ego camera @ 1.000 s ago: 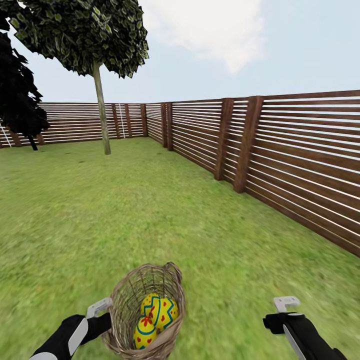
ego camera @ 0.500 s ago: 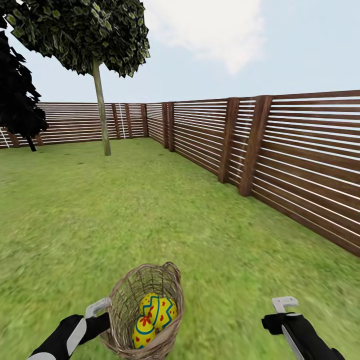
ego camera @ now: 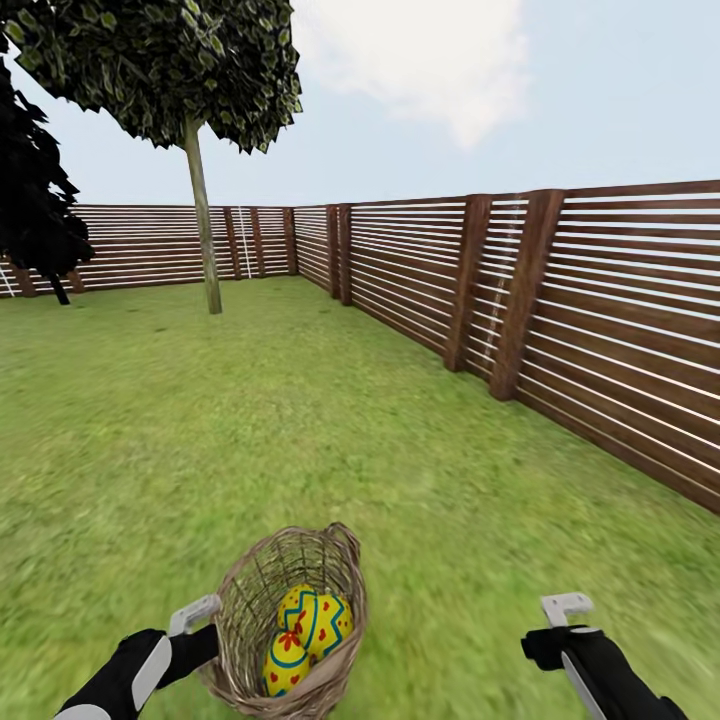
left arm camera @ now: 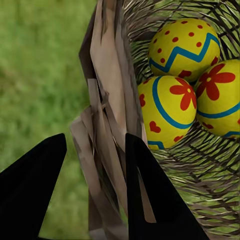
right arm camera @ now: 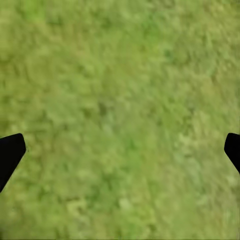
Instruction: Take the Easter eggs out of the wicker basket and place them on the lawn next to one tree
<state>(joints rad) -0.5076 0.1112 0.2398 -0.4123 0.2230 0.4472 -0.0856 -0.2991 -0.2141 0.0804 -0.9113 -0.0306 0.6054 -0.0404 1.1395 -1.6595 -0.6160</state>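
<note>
Basket [ego camera: 290, 620] upright, mouth skyward, rim pinched by left hand [left arm camera: 95, 200]; right hand [right arm camera: 120, 150] wide, empty

The left arm is reaching forward low at the head view's left edge, its black-and-white forearm angling inward, and the left gripper [left arm camera: 92, 195] is clamping the rim wall of the wicker basket [ego camera: 250, 610], one dark finger sitting outside the weave and the other inside it. The right arm is extending forward at the lower right, well apart from the left, with the right gripper [right arm camera: 120, 150] hanging with its jaws spread wide and nothing between them, its white tip [ego camera: 566, 605] pointing ahead.
</note>
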